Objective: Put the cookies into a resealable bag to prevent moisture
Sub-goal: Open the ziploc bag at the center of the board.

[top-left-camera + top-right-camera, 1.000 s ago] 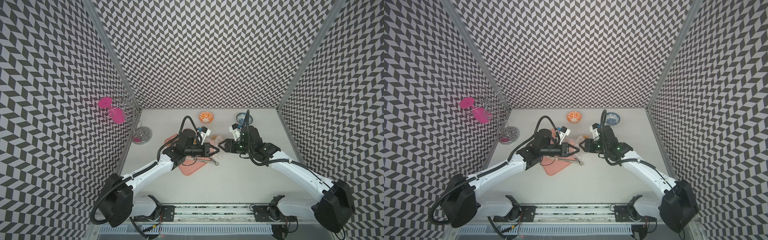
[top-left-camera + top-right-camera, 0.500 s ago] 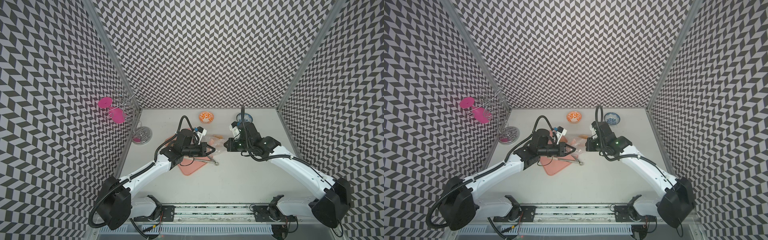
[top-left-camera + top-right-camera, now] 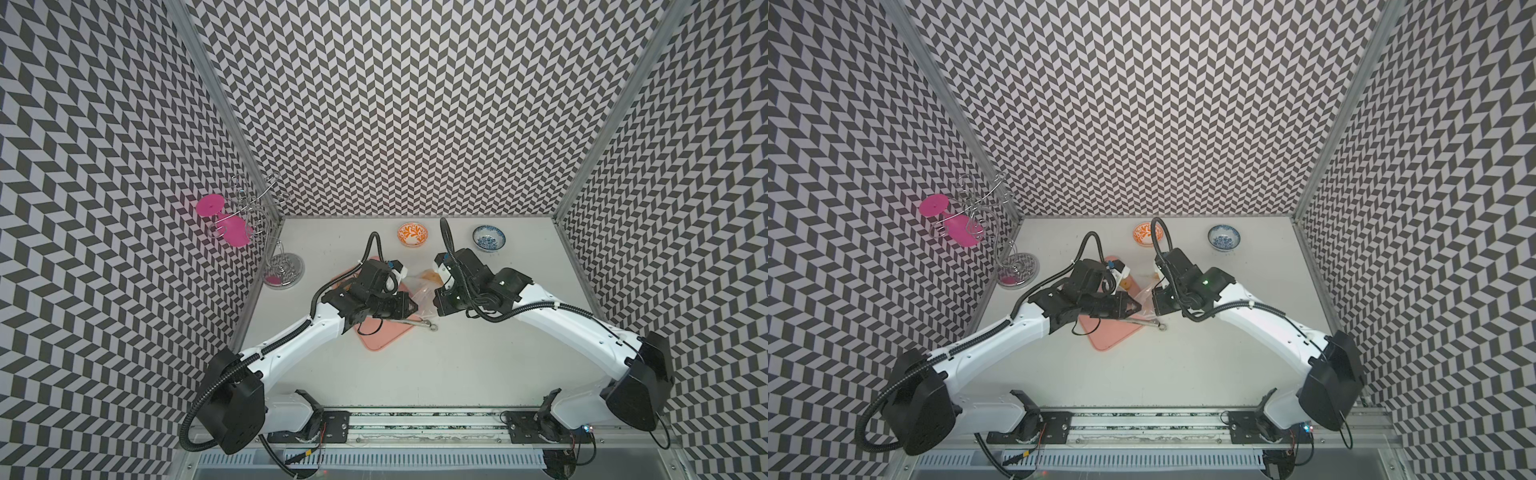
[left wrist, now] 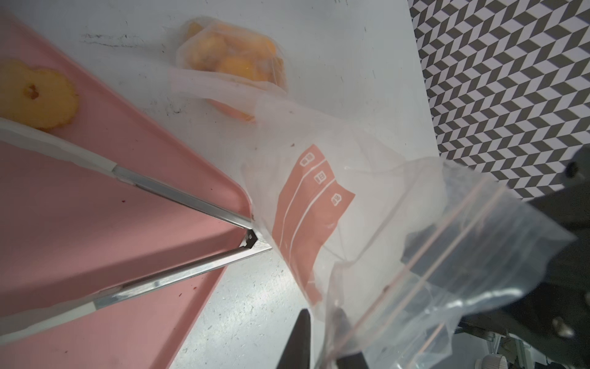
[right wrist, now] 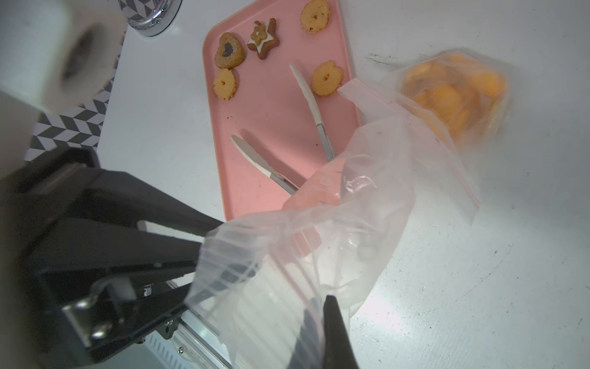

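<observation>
The clear bag (image 4: 319,198) lies near the middle of the worktop (image 5: 479,287), just beside the pink tray (image 5: 281,134), with its zip mouth lifted between the two arms. The right gripper (image 5: 319,313) is clenched on one edge of that mouth. The left gripper (image 4: 321,314) has the other edge between its fingers, which stand slightly apart; I cannot tell whether they pinch the film. The bag is empty; yellow-orange pieces sit bunched in another bag, which rests on the worktop. Five cookies lie on the tray: a heart, a brown star and three round yellow ones. Metal tongs (image 5: 314,108) lie spread on the tray, their hinge end at its corner, partly under the bag.
</observation>
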Robot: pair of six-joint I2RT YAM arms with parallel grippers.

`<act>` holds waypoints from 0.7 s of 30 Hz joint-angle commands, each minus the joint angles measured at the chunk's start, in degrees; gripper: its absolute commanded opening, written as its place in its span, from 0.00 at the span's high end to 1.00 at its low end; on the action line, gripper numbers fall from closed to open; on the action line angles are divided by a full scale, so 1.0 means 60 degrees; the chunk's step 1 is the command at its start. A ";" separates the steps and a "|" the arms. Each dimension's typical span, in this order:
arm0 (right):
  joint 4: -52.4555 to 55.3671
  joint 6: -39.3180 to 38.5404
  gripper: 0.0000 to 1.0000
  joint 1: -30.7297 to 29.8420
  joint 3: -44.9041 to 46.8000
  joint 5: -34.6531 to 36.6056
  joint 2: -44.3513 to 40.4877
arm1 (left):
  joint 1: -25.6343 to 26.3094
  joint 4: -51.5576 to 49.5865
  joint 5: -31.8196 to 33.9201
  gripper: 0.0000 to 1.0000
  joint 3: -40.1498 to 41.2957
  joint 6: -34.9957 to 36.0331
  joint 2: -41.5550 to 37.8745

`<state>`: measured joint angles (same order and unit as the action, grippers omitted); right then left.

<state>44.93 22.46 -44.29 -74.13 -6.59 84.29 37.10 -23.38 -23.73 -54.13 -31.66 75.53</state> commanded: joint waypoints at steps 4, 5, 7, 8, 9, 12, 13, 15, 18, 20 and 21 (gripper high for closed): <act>-0.0471 0.0080 1.00 -0.0176 -0.0711 -0.0881 0.0430 | 0.0188 -0.0556 0.0395 0.64 -0.0791 0.0668 0.0173; -0.0448 0.0047 1.00 -0.0191 -0.0718 -0.0942 0.0486 | 0.0188 -0.0709 0.0556 0.62 -0.1038 0.0810 0.0288; -0.0309 -0.0021 1.00 -0.0274 -0.0776 -0.0962 0.0622 | 0.0196 -0.0974 0.0852 0.57 -0.1550 0.1085 0.0490; -0.0220 -0.0061 1.00 -0.0332 -0.0831 -0.0904 0.0681 | 0.0188 -0.1063 0.0939 0.56 -0.1794 0.1203 0.0605; -0.0144 -0.0071 1.00 -0.0376 -0.0872 -0.0828 0.0741 | 0.0192 -0.1175 0.1035 0.56 -0.2008 0.1292 0.0698; -0.0053 -0.0093 1.00 -0.0396 -0.0888 -0.0734 0.0824 | 0.0243 -0.1635 0.1203 0.57 -0.2348 0.1579 0.1031; -0.0052 -0.0083 1.00 -0.0395 -0.0909 -0.0646 0.0820 | 0.0246 -0.1954 0.1296 0.58 -0.2431 0.1800 0.1166; 0.0031 -0.0080 1.00 -0.0396 -0.1000 -0.0447 0.0840 | 0.0261 -0.2523 0.1466 0.61 -0.2610 0.2026 0.1368; 0.0225 -0.0089 1.00 -0.0396 -0.1123 -0.0125 0.0918 | 0.0262 -0.3077 0.1565 0.65 -0.2757 0.2229 0.1391; 0.0318 -0.0094 1.00 -0.0385 -0.1122 0.0133 0.0922 | 0.0259 -0.3432 0.1597 0.68 -0.2771 0.2323 0.1344; 0.0320 -0.0089 1.00 -0.0389 -0.1129 0.0149 0.0908 | 0.0260 -0.3570 0.1597 0.70 -0.2749 0.2392 0.1321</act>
<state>46.70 22.24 -46.37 -79.35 -8.34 89.34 38.28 -39.31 -15.64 -69.04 -19.97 83.90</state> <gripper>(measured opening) 0.048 0.309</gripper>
